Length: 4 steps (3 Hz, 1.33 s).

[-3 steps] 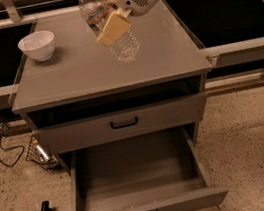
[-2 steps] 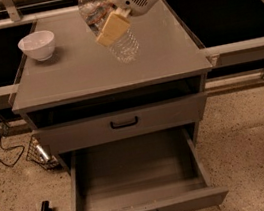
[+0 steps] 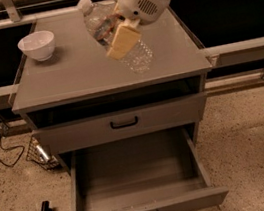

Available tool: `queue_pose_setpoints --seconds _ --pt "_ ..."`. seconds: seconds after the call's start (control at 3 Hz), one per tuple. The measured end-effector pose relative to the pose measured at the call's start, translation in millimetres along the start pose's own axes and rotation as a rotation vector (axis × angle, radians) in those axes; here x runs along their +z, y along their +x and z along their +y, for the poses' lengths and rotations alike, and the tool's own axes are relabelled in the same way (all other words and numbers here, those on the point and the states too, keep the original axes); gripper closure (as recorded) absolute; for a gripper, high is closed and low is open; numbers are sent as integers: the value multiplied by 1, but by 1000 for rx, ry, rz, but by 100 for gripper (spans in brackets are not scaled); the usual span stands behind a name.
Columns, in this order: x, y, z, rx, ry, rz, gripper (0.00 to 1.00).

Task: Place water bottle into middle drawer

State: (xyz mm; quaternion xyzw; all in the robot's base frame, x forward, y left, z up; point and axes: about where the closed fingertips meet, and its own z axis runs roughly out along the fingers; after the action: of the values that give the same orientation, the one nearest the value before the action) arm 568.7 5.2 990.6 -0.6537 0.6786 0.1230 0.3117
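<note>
The water bottle [image 3: 139,56] hangs tilted in the air over the cabinet top [image 3: 65,73], cap up and to the left, base lower to the right. Its clear ribbed plastic looks thin and likely to give under pressure. The gripper [image 3: 118,38] clasps it about the middle, one tan pad across the near side (the other finger is hidden behind), a hold that suits carrying. Below, the middle drawer [image 3: 134,175] stands pulled out, its flat grey floor open to receive the bottle. A smooth white bowl [image 3: 36,45] sits well apart.
</note>
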Motion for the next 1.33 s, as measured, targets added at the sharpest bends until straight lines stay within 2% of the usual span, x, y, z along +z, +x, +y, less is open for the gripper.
queue_pose_setpoints --seconds 0.33,0.67,1.0,1.33 --pt "-5 12 26 -31 11 68 100" --pt "6 34 49 -54 24 101 100" --pt "51 89 69 -24 4 70 100" --pt "51 89 69 -24 4 70 100"
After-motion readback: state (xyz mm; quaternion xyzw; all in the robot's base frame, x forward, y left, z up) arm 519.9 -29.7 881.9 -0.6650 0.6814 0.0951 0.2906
